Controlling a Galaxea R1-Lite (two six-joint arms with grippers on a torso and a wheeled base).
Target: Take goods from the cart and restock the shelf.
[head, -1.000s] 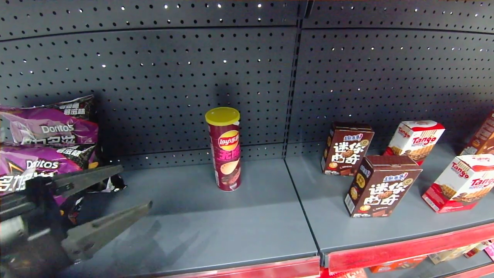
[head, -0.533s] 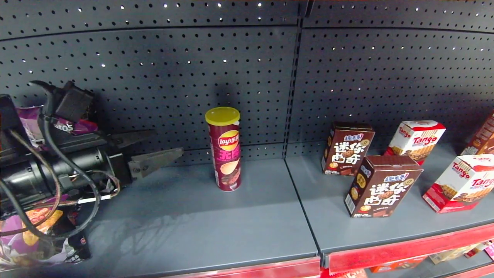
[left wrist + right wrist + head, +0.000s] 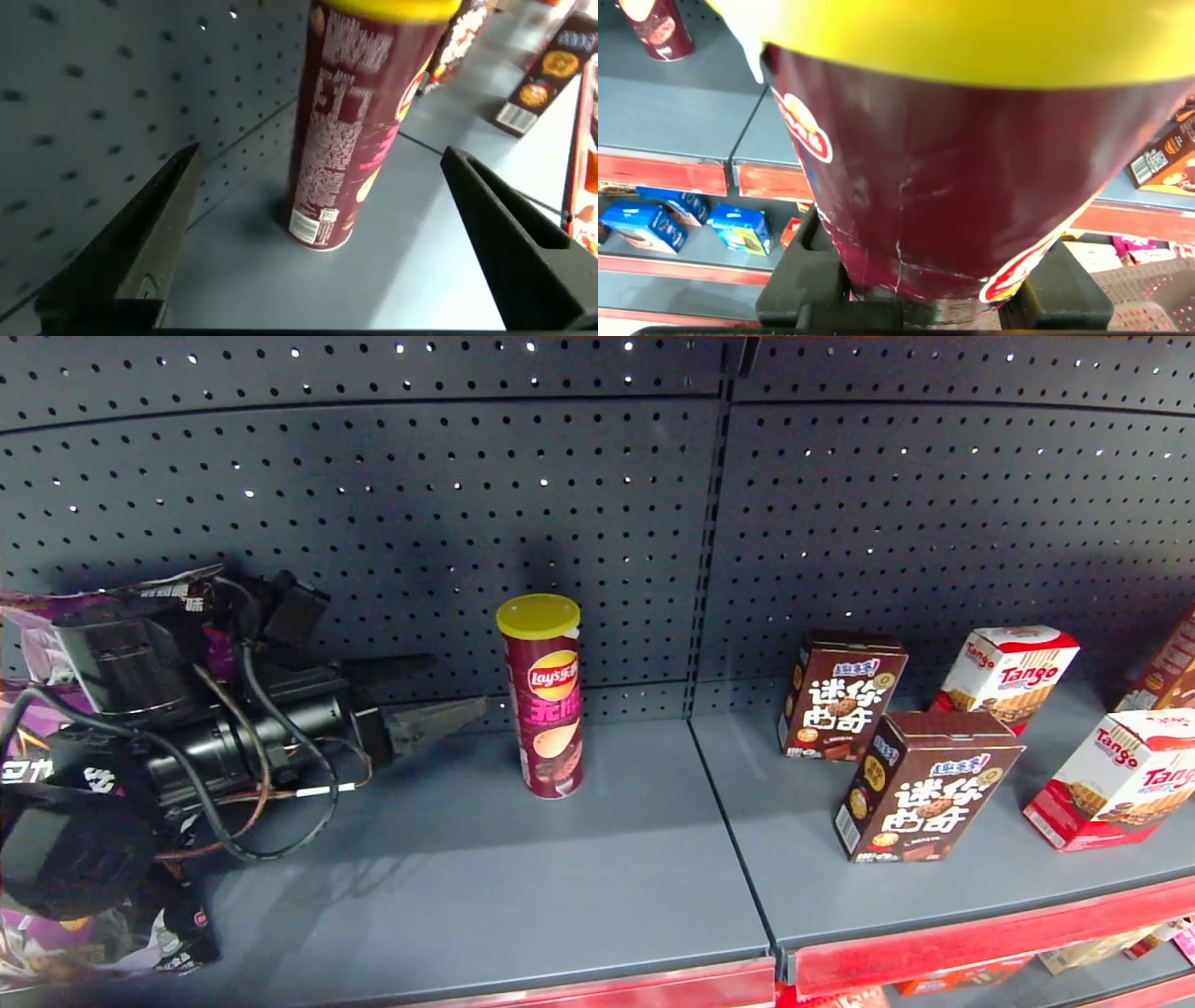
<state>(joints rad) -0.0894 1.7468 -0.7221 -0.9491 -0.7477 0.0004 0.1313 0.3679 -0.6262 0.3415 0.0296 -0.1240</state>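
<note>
A maroon chips can [image 3: 547, 700] with a yellow lid stands upright near the back of the grey shelf [image 3: 485, 887]. My left gripper [image 3: 459, 683] hovers just left of it, open, fingers pointing at the can and apart from it. In the left wrist view the can [image 3: 350, 131] stands ahead, between the two spread fingers [image 3: 140, 252]. My right gripper [image 3: 934, 289] is shut on a second maroon chips can [image 3: 971, 177] with a yellow lid, held away from the shelf front. The shelf can [image 3: 659, 23] shows far off in that view.
Purple chip bags [image 3: 121, 607] lie at the shelf's left behind my left arm. Brown biscuit boxes [image 3: 920, 784] and red-and-white wafer boxes [image 3: 1116, 775] stand on the right. A pegboard wall [image 3: 597, 504] backs the shelf. Blue boxes [image 3: 645, 224] sit on a lower shelf.
My left arm has sunk a little, turned, and advanced right along the shelf toward the standing can, its fingers staying open. The can and boxes have not moved.
</note>
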